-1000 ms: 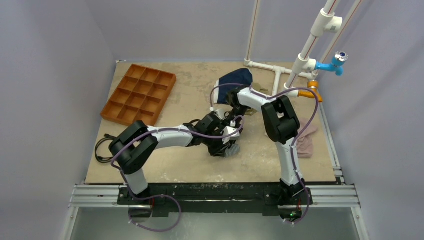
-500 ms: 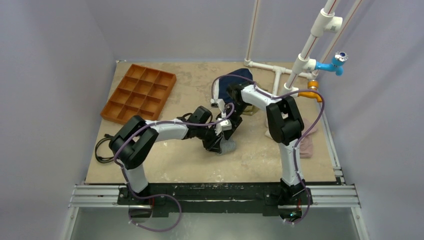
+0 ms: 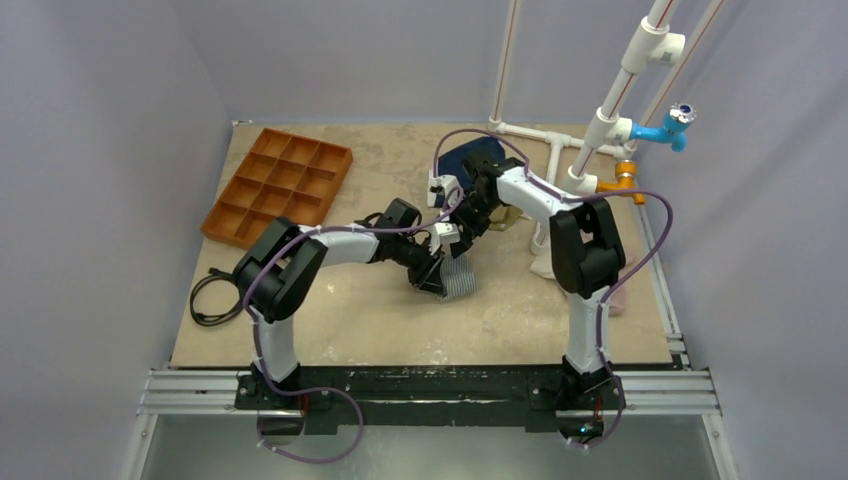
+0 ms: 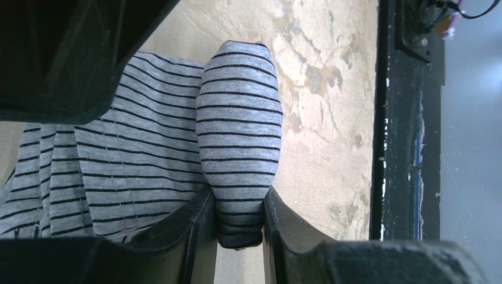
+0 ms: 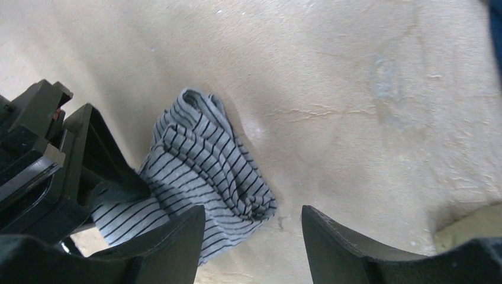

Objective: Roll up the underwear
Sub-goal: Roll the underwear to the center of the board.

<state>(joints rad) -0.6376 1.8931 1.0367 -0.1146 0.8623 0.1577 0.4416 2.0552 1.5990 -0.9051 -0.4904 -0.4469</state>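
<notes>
- Pinching the rolled end of the underwear (image 4: 237, 130), the left end effector (image 4: 240, 228) has its jaws narrow on the striped cloth.
- Right end effector (image 5: 253, 236) hangs just above the bundle, jaws apart, nothing between them.
- Underwear lies mid-counter (image 3: 380, 320), with bare surface on its near side out to the black rail (image 4: 402, 148).
- Orange tray (image 3: 278, 186) sits well apart, far left.

The underwear (image 4: 237, 136) is soft, matt knit cloth with a fine weave. The tabletop (image 4: 331, 118) is rough, mottled tan board, scuffed and chalky. The left gripper (image 4: 237, 207) is matt black plastic, slightly grainy. The tray (image 3: 278, 187) may be orange plastic; the pipes (image 3: 600, 125) are smooth white plastic.
</notes>
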